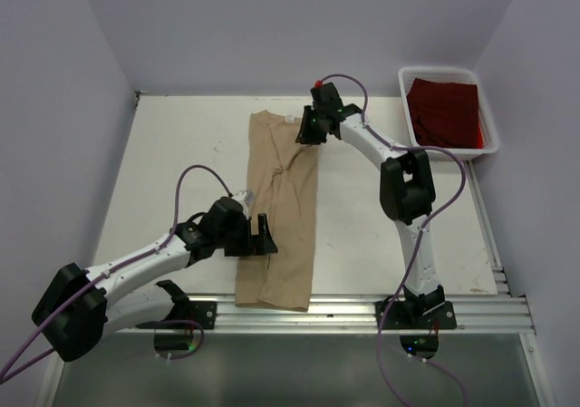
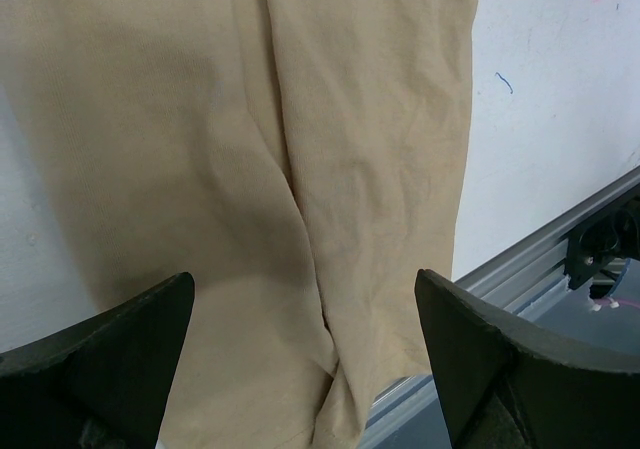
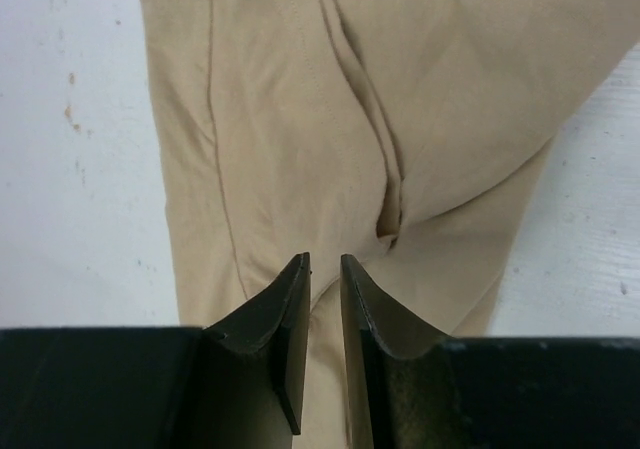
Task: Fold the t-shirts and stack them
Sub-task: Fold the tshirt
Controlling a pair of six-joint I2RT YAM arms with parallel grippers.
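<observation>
The tan t-shirt (image 1: 281,217) lies folded into a long narrow strip down the middle of the table, collar end at the far side. My left gripper (image 1: 263,235) is open, its jaws spread wide over the shirt's near part (image 2: 300,149), holding nothing. My right gripper (image 1: 306,135) is at the far right edge of the shirt, its jaws nearly together above the tan cloth (image 3: 300,99), holding nothing. The dark red t-shirt (image 1: 444,110) lies folded in the white bin at the far right.
The white plastic bin (image 1: 438,70) stands at the table's far right corner. An aluminium rail (image 1: 362,309) runs along the near table edge; the shirt's hem reaches it (image 2: 540,259). Walls close in the left, back and right sides.
</observation>
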